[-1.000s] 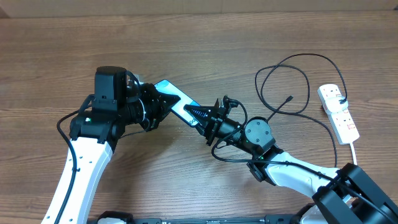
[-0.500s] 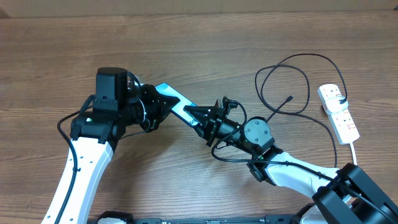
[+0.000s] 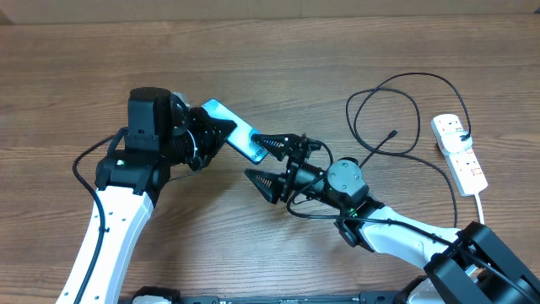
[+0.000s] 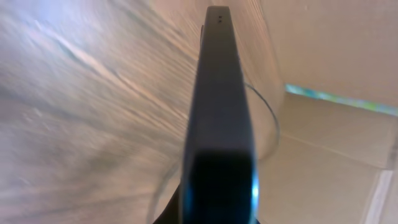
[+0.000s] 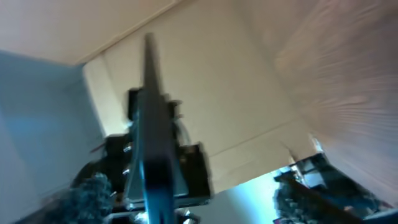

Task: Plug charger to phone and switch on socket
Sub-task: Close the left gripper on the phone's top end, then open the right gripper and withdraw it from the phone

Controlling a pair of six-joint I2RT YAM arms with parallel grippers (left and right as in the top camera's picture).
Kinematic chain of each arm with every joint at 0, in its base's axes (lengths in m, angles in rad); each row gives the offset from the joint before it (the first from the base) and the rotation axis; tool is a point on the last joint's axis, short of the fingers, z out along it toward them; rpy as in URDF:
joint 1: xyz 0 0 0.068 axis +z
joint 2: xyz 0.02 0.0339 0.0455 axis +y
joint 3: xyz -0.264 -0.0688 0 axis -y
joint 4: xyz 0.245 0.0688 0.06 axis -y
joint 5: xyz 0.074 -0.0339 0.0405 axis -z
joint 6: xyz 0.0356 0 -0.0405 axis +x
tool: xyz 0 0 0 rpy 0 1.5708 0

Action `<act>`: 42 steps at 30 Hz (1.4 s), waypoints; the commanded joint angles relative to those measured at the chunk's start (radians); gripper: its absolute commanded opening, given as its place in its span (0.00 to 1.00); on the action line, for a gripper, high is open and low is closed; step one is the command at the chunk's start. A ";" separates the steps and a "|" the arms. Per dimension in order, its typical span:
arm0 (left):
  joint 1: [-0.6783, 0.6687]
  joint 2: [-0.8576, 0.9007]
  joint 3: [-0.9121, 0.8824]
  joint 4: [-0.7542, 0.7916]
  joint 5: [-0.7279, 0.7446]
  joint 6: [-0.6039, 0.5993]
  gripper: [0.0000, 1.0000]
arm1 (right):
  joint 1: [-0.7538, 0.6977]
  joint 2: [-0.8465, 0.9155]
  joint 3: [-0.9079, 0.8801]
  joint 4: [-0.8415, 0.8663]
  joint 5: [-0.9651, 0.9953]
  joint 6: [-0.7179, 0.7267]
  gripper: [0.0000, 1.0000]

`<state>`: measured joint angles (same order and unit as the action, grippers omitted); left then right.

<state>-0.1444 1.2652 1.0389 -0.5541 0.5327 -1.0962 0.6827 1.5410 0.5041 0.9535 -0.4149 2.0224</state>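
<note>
The phone (image 3: pixel 234 128), slim with a light blue screen, is held off the table with my left gripper (image 3: pixel 209 128) shut on its left end. The left wrist view shows the phone (image 4: pixel 217 106) edge-on and blurred. My right gripper (image 3: pixel 251 157) stands open just right of the phone's free end, its upper finger close beside that end. In the right wrist view the phone (image 5: pixel 149 130) stands edge-on between the blurred fingers. The charger (image 3: pixel 384 105) lies looped on the table at the right, with its connector tip (image 3: pixel 394 133) free. The socket (image 3: pixel 460 150) lies at the far right.
The socket's white cord (image 3: pixel 481 203) runs down toward the right arm's base. The charger's loops cross the wooden table (image 3: pixel 337 51) between the right arm and the socket.
My right gripper has opened wide and let go of the phone's end. The left gripper has shifted the phone slightly up and to the left.
</note>
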 commanded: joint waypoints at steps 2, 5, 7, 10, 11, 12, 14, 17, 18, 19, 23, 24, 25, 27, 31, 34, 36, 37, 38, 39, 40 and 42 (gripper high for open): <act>0.000 0.004 0.007 -0.051 -0.130 0.211 0.04 | 0.003 -0.011 0.013 -0.148 0.033 -0.132 1.00; 0.017 0.004 0.007 -0.100 -0.148 0.259 0.04 | 0.003 -0.011 0.013 -0.257 0.097 -0.381 1.00; 0.027 0.004 0.007 -0.127 -0.147 0.304 0.04 | 0.003 -0.011 0.013 -0.284 0.148 -0.586 1.00; 0.040 0.004 0.007 -0.175 -0.136 0.356 0.04 | 0.002 -0.011 0.013 -0.336 0.217 -0.727 0.99; 0.043 0.005 0.007 -0.192 -0.121 0.372 0.04 | 0.002 -0.011 0.013 -0.370 0.239 -0.729 1.00; 0.044 0.005 0.007 -0.208 -0.104 0.388 0.04 | 0.002 -0.011 0.013 -0.403 0.256 -0.730 1.00; 0.045 0.005 0.007 -0.232 -0.061 0.415 0.04 | 0.002 -0.011 0.013 -0.465 0.283 -0.736 1.00; 0.046 0.005 0.007 -0.246 0.001 0.447 0.04 | 0.000 -0.011 0.014 -0.524 0.322 -0.760 1.00; 0.046 0.005 0.007 -0.247 0.016 0.449 0.04 | -0.002 -0.011 0.016 -0.541 0.338 -0.771 0.99; 0.046 0.005 0.007 -0.246 0.032 0.451 0.04 | -0.005 -0.011 0.018 -0.554 0.344 -0.775 1.00; 0.046 0.011 0.007 -0.246 0.100 0.451 0.04 | -0.047 -0.021 0.074 -0.743 0.335 -0.776 1.00; 0.046 0.017 0.007 -0.246 0.124 0.451 0.04 | -0.060 -0.021 0.097 -0.808 0.333 -0.780 1.00; 0.046 0.026 0.007 -0.246 0.151 0.451 0.04 | -0.074 -0.023 0.127 -0.883 0.331 -0.806 1.00; 0.046 0.046 0.007 -0.244 0.203 0.451 0.04 | -0.098 -0.024 0.191 -1.027 0.331 -0.866 1.00; 0.046 0.117 0.007 -0.226 0.323 0.450 0.04 | -0.134 -0.024 0.337 -1.285 0.332 -0.928 1.00; 0.046 0.204 0.007 -0.174 0.429 0.450 0.04 | -0.146 -0.024 0.428 -1.424 0.333 -0.932 0.99; 0.046 0.264 0.007 -0.139 0.512 0.450 0.04 | -0.149 -0.024 0.473 -1.490 0.333 -0.932 1.00; 0.046 0.299 0.007 -0.119 0.562 0.450 0.04 | -0.150 -0.024 0.494 -1.521 0.333 -0.932 1.00; 0.046 0.340 0.007 -0.098 0.625 0.450 0.04 | -0.150 -0.024 0.513 -1.545 0.332 -0.932 1.00; 0.046 0.367 0.007 -0.087 0.662 0.450 0.04 | -0.150 -0.024 0.526 -1.561 0.332 -0.932 0.99; 0.046 0.398 0.007 -0.077 0.703 0.450 0.04 | -0.150 -0.024 0.534 -1.570 0.332 -0.932 1.00; 0.046 0.455 0.007 -0.068 0.770 0.450 0.04 | -0.150 -0.024 0.543 -1.576 0.332 -0.932 1.00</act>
<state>-0.1028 1.6623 1.0378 -0.6308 1.0702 -0.6693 0.5373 1.5398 1.0138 -0.6159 -0.0963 1.1053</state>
